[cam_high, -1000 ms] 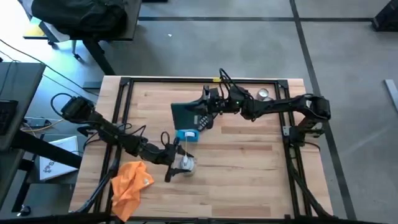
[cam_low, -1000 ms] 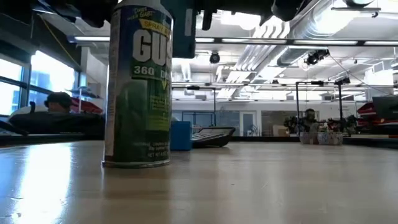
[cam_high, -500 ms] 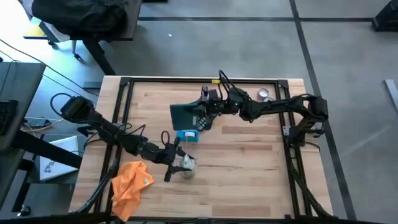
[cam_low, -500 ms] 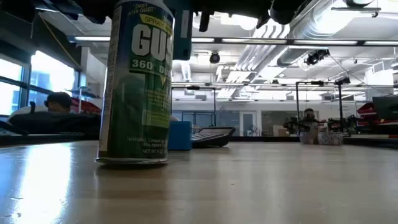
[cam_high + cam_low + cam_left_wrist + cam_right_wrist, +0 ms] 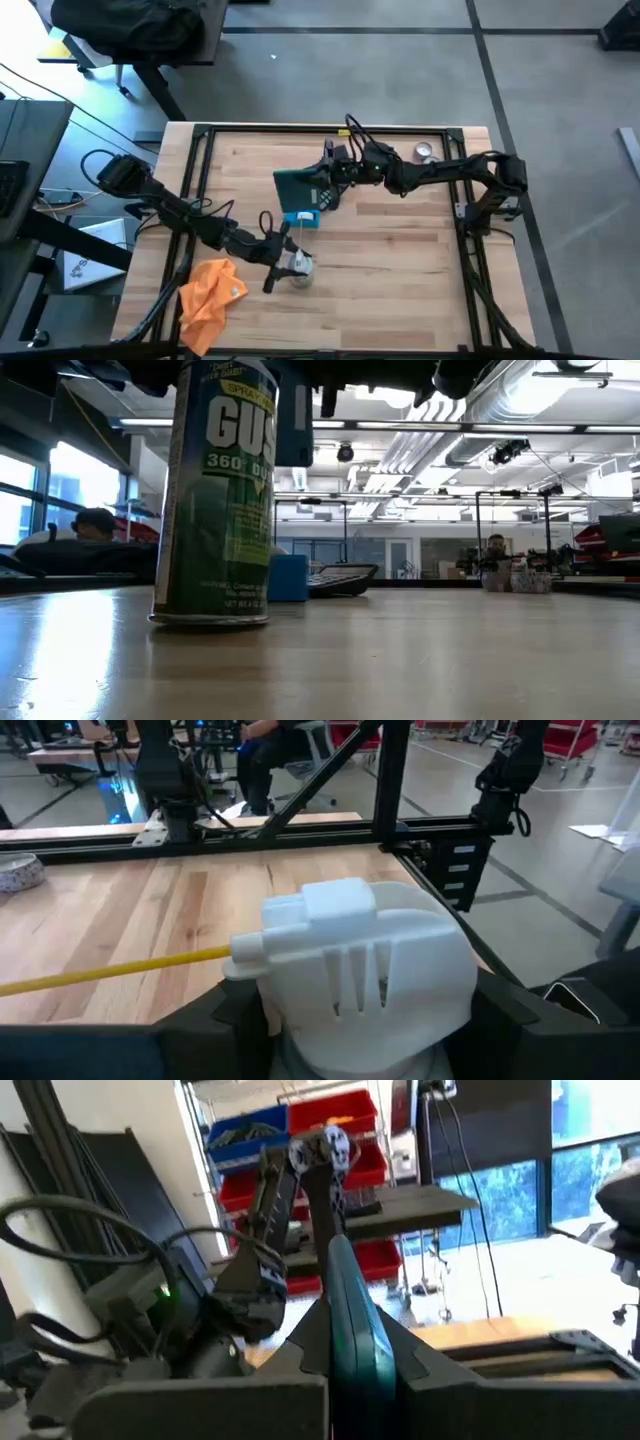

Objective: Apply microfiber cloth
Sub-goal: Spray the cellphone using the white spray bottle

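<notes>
left hand (image 5: 283, 262) clamped, right hand (image 5: 326, 180) clamped

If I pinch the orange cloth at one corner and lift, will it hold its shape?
Probably not. The microfiber cloth lies crumpled in soft folds near the table's front-left edge, so it likely droops and unfurls. It looks light, and may drag or snag rather than slide as one piece.

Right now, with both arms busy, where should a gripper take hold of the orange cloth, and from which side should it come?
The orange cloth lies crumpled near the table's front left corner, apart from the spray can that the left gripper holds. I would come straight down from above and pinch a raised fold near its middle, since its bunched shape probably offers ridges there, while flat edges hug the wood.
</notes>
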